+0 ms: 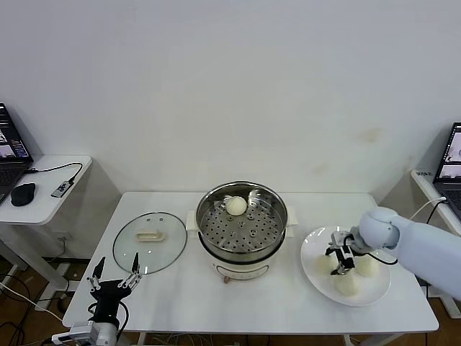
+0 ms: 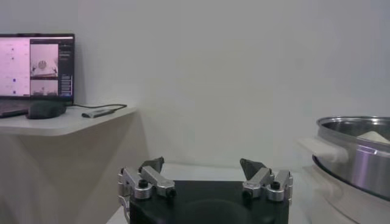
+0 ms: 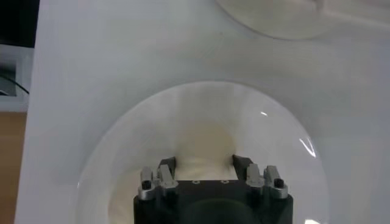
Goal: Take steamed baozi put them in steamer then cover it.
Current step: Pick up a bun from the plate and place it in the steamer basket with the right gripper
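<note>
1. You are working on a smooth white rectangular table (image 1: pixel 180 295) set against a plain white wall (image 1: pixel 230 86); small white side desks carrying laptops stand at both edges of the room.
2. Take the round shiny steel steamer (image 1: pixel 243 223) with its perforated tray as your landmark: it stands mid-table on a white electric base.
3. One smooth, cream-white round baozi (image 1: pixel 236 206) lies inside the steamer, at the far side of the tray.
4. Left of the steamer, just beside it, the round clear glass cover (image 1: pixel 150 241) with its metal rim and cream rectangular handle lies flat on the table.
5. Right of the steamer sits a flat glossy white plate (image 1: pixel 317 268) holding the other buns.
6. Your right gripper (image 1: pixel 341 264) is down over that plate, its fingers narrowed around a pale bun (image 3: pixel 204 157).
7. Your left gripper (image 1: pixel 115 278) waits at the table's near edge, left of the steamer, fingers spread wide and holding nothing.
</note>
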You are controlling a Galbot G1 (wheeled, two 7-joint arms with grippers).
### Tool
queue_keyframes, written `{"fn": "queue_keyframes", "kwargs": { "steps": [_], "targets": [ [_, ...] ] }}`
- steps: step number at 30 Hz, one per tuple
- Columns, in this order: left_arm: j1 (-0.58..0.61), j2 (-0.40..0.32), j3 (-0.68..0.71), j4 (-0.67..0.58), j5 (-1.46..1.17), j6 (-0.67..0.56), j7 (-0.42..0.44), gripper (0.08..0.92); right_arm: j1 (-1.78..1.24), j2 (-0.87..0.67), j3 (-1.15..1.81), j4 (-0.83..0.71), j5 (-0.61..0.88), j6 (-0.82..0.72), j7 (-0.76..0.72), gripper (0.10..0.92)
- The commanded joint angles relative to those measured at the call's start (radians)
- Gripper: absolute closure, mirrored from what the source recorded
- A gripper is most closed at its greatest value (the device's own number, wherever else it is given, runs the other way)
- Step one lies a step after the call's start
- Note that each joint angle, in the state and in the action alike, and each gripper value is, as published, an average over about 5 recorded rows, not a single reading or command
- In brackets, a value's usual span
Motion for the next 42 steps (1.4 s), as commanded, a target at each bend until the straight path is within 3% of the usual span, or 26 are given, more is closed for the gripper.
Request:
{"fn": "queue_keyframes", "kwargs": {
  "steps": [1,10,18,28,42],
  "targets": [
    [-0.003,0.003,0.006,-0.008,-0.001,0.003,-0.001,0.177,0.233,-0.047,-0.111,0.054,0.106,-0.014,-0.027,0.423],
    [-0.013,0.012,0.009,-0.013,-0.009,0.004,0.000,0.177,0.609,-0.007,-0.330,0.099,0.236,-0.047,-0.042,0.423],
    [-0.016,0.024,0.000,-0.015,-0.020,0.004,0.000,0.177,0.836,0.169,-0.456,0.118,0.425,-0.120,0.006,0.420],
    [-0.018,0.003,-0.002,-0.013,-0.013,0.005,0.000,0.177,0.654,0.454,-0.368,0.041,0.539,-0.237,0.121,0.414],
    [-0.017,0.003,-0.021,-0.012,-0.010,0.004,0.000,0.177,0.409,0.699,-0.298,-0.127,0.547,-0.331,0.249,0.415]
  ]
}}
